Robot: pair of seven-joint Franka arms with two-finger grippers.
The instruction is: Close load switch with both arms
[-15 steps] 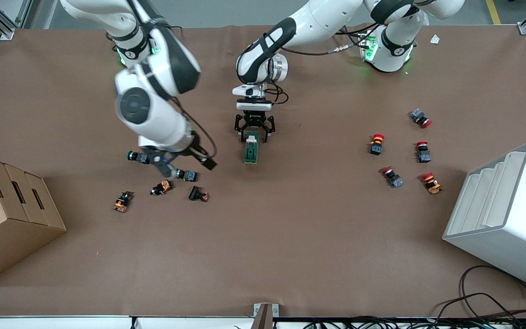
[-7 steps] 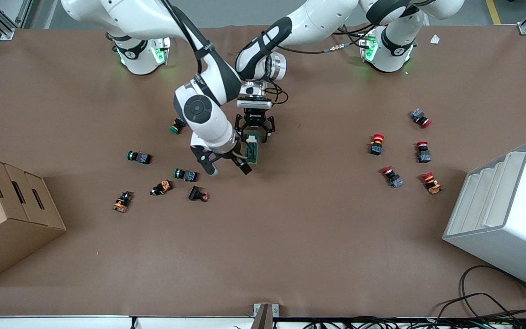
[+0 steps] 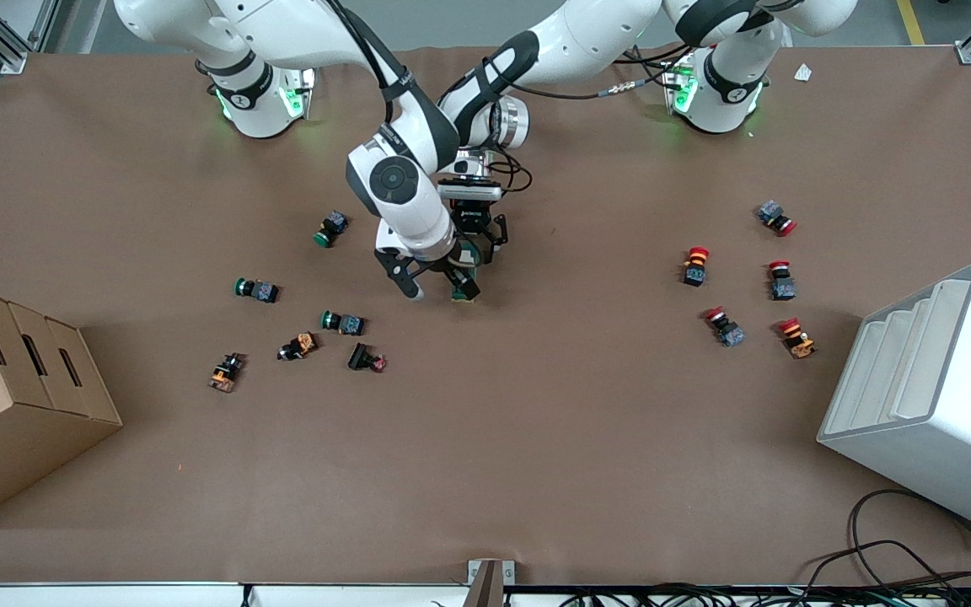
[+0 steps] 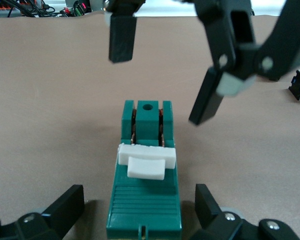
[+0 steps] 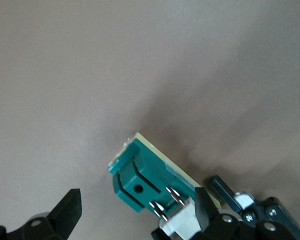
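The dark-green load switch (image 3: 458,296) lies mid-table, mostly covered by the arms. In the left wrist view the load switch (image 4: 145,200) shows its white lever (image 4: 146,162) raised. My left gripper (image 4: 139,200) is open, with a finger on each side of one end of the switch and a gap on both sides; it also shows in the front view (image 3: 469,247). My right gripper (image 3: 435,282) is open over the switch's other end. In the right wrist view, my right gripper (image 5: 137,197) has one finger (image 5: 205,210) right by the lever (image 5: 182,225) of the switch (image 5: 145,180).
Green, orange and black push buttons (image 3: 344,322) lie scattered toward the right arm's end, and red-capped ones (image 3: 694,265) toward the left arm's end. A cardboard box (image 3: 13,396) and a white bin (image 3: 932,396) stand at the table's ends. Cables (image 3: 915,565) lie near the front edge.
My right arm has swung from over the push buttons to the load switch, and its open gripper now hangs over it. My left gripper has stayed in place.
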